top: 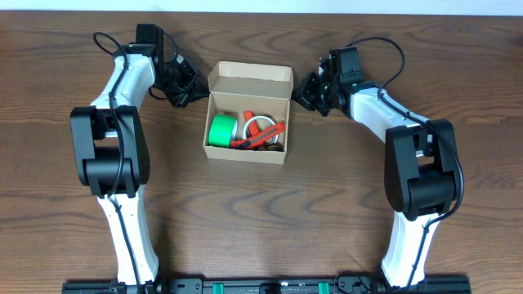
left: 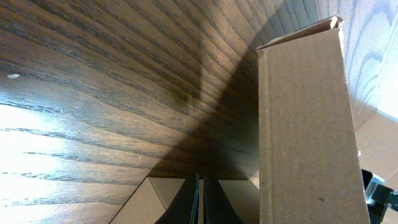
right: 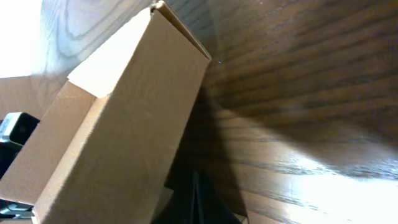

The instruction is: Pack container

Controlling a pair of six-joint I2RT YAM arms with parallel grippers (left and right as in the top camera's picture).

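The container [top: 245, 155], a tan cardboard box, stands open in the middle of the table with its lid flap [top: 249, 80] raised at the back. Inside lie a green tape roll [top: 221, 131] and red-and-white items [top: 263, 131]. My left gripper [top: 196, 88] is at the box's left side. In the left wrist view its fingers [left: 200, 200] are shut on nothing, in front of a thin tan side flap beside the box wall [left: 305, 124]. My right gripper [top: 299, 94] is at the right side. Its fingers [right: 194, 199] are closed on nothing, beside the wall [right: 124, 124].
The dark wooden table [top: 343, 204] surrounds the box. Both arms reach in from the front, their black cables looping near the back edge. A black rail runs along the table's front edge.
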